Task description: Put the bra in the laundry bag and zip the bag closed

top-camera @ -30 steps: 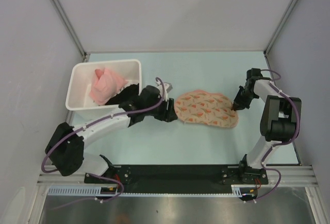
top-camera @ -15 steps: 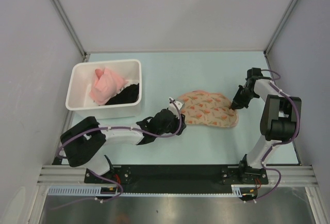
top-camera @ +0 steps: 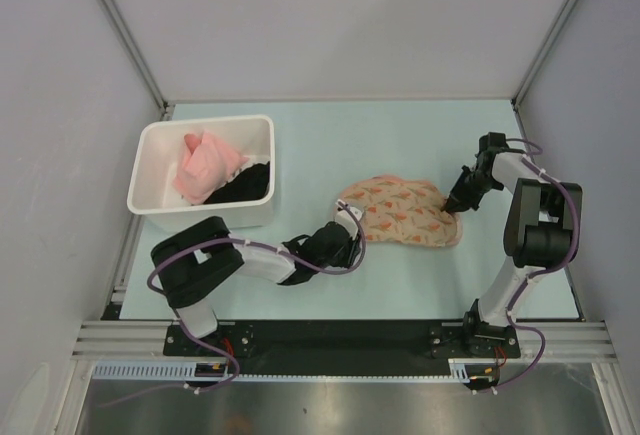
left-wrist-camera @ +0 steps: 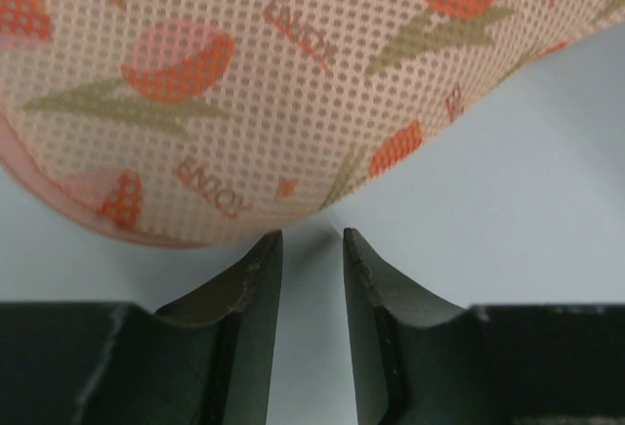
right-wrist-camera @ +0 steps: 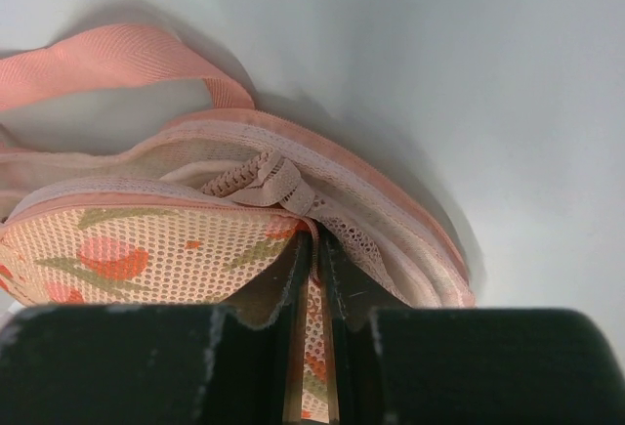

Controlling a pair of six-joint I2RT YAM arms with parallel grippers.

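Where the laundry bag (top-camera: 400, 213) lies flat on the pale green table (top-camera: 400, 140), right of centre, each arm meets one of its ends.

Right gripper (top-camera: 459, 201): at the bag's right end, jaws pressed together on a fold of the printed mesh at the rim. Beside the pinch the bag's two layers gape slightly. A pinkish scalloped strap (right-wrist-camera: 262, 179) shows in the gap; whether it belongs to the bra cannot be told, and the bra is otherwise hidden. A pink carrying loop (right-wrist-camera: 107, 59) lies on the table beyond that end.

Left gripper (top-camera: 351, 231): at the bag's near-left edge, the arm stretched low over the table. Its fingers (left-wrist-camera: 249, 288) stand a narrow gap apart with bare table between them, tips just short of the curved rim, holding nothing.

Open table extends beyond the bag and in front of it.

White bin (top-camera: 150, 193): well apart at the left, holding a pink cloth (top-camera: 205, 165) and a black garment (top-camera: 250, 183). A strip of table separates its right wall from the bag.
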